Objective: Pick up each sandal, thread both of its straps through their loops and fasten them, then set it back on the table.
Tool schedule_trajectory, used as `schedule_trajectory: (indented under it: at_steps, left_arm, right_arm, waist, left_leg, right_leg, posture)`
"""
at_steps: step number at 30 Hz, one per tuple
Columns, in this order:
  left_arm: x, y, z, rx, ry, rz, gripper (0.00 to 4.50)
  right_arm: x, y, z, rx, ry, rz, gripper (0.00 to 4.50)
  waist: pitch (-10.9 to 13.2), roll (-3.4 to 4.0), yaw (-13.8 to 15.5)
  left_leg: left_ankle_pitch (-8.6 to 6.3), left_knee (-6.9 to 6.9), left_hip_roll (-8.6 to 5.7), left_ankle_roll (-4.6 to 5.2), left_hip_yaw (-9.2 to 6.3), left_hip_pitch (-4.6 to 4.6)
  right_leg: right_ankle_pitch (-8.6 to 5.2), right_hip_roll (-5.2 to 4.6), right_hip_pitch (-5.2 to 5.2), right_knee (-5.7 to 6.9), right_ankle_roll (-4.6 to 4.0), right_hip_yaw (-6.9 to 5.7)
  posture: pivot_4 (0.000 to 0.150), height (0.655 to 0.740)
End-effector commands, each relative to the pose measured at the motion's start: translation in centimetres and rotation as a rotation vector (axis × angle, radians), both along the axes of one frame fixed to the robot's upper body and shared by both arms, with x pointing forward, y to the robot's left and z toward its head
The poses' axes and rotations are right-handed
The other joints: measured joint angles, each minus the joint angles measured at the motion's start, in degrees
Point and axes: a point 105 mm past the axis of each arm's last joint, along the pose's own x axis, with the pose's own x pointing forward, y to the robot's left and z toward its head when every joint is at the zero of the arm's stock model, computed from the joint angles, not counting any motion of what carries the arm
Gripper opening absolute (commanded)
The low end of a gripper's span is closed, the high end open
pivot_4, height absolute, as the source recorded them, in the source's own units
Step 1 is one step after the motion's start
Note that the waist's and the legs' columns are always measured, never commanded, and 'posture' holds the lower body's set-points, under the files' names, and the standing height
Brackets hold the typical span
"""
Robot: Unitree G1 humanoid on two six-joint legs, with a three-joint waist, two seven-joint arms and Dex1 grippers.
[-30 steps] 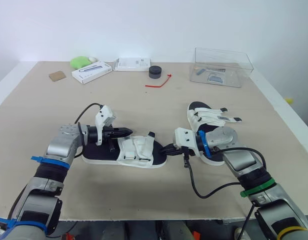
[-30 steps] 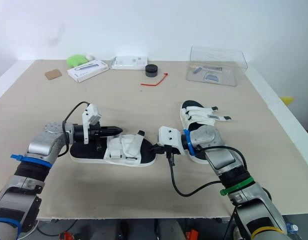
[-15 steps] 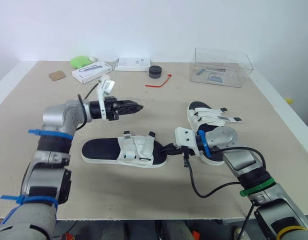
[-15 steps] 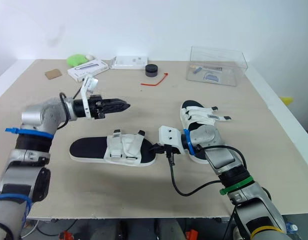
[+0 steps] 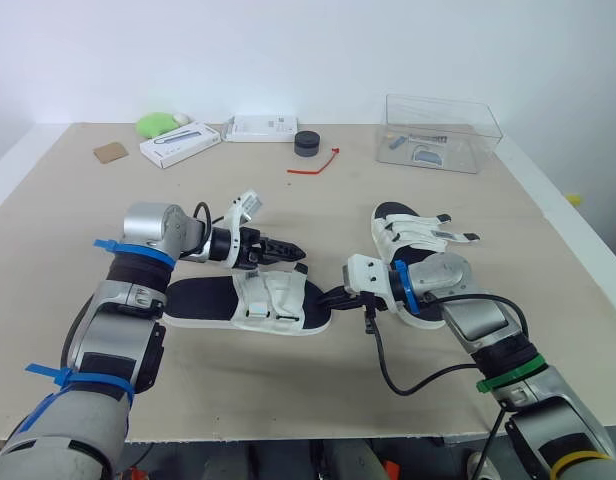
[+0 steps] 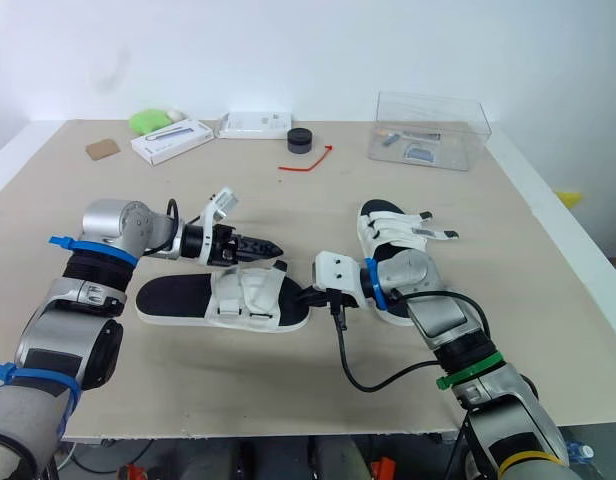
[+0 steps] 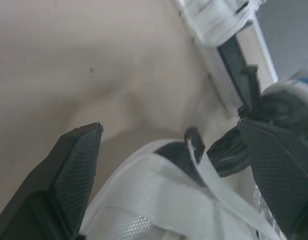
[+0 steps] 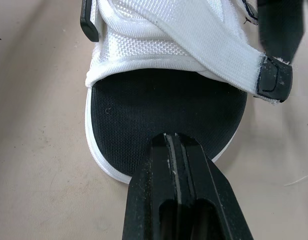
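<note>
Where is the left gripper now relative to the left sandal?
In the head views the open left gripper hovers left of centre on the table, just above the far edge of the left sandal, near its toe half.

The left hand (image 7: 170,127) hangs with its black fingers (image 7: 76,170) spread wide over a sandal (image 7: 139,212) and its white strap (image 7: 214,181) on the beige counter (image 7: 59,55).

The left arm (image 5: 136,285) folds inward at the elbow, its left gripper (image 5: 288,249) level with fingers spread apart, pointing toward the right gripper (image 5: 335,297), which sits low on the outstretched right arm (image 5: 478,325), both fingers pressed together.
</note>
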Motion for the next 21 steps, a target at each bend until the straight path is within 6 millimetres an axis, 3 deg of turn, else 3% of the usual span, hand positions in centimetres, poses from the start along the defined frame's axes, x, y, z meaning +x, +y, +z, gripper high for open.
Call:
schedule_trajectory:
  at_steps: [1,6,20,21]
  left_arm:
    - [-0.4,-1.3,1.9,-0.034,-0.048,-0.077,4.46]
    - [-1.4,-2.0,1.9,-0.044,-0.031,-0.156,4.46]
    - [-1.4,-2.7,1.7,-0.070,-0.045,-0.201,4.46]
    - [-1.3,-2.8,1.7,-0.072,-0.054,-0.197,4.22]
  right_arm:
    - [0.2,-0.7,-0.8,-0.039,0.002,-0.034,0.00]
    - [0.2,-0.7,-0.9,-0.042,-0.002,-0.036,0.00]
    - [0.0,-0.8,-0.9,-0.048,-0.007,-0.036,0.00]
    - [0.0,-0.9,-0.9,-0.048,-0.007,-0.036,0.00]
  waist:
    - [0.0,0.00,0.0]
    - [0.0,0.00,0.0]
    - [0.0,0.00,0.0]
    - [0.0,0.00,0.0]
  left_leg:
    - [0.00,0.00,0.00,0.00,0.00,0.00]
    - [0.00,0.00,-0.01,0.00,0.00,0.00]
    - [0.00,0.00,-0.02,0.00,-0.01,-0.01]
    - [0.00,0.00,-0.04,0.00,0.00,0.00]
  right_leg:
    - [0.00,0.00,0.00,0.00,0.00,0.00]
    - [-0.01,0.00,0.00,0.00,0.01,0.00]
    - [-0.06,-0.01,0.01,-0.01,0.06,0.01]
    - [-0.06,-0.02,0.01,0.00,0.06,0.01]
  posture:
    - [0.150,0.7400]
    - [0.150,0.7400]
    - [0.150,0.7400]
    - [0.150,0.7400]
